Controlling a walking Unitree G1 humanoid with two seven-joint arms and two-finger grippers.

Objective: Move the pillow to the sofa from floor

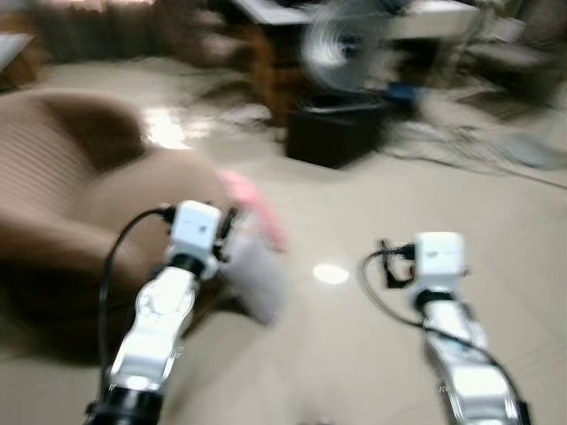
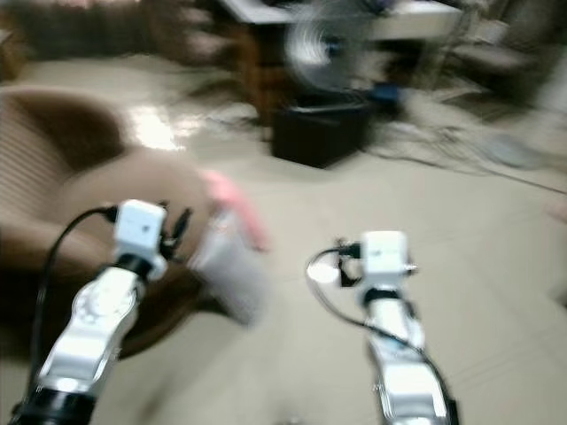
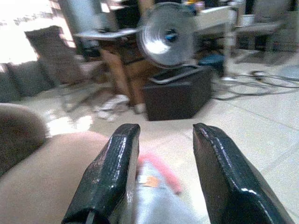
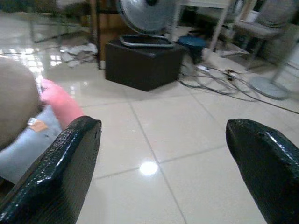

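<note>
Fan (image 4: 147, 14) and black box (image 4: 142, 63) stand beyond us; our left gripper (image 3: 161, 179) is open, the pillow (image 1: 252, 257) beyond it beside the sofa (image 1: 62, 204); right gripper (image 4: 163, 168) spread, empty.

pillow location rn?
The pillow is on the floor on the robot's left, at the brown sofa's front edge.

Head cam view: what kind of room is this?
Probably a home living room doubling as a work area: a brown sofa on the robot's left, a pedestal fan on a black box, a cluttered table behind it, cables across the tiled floor.
</note>
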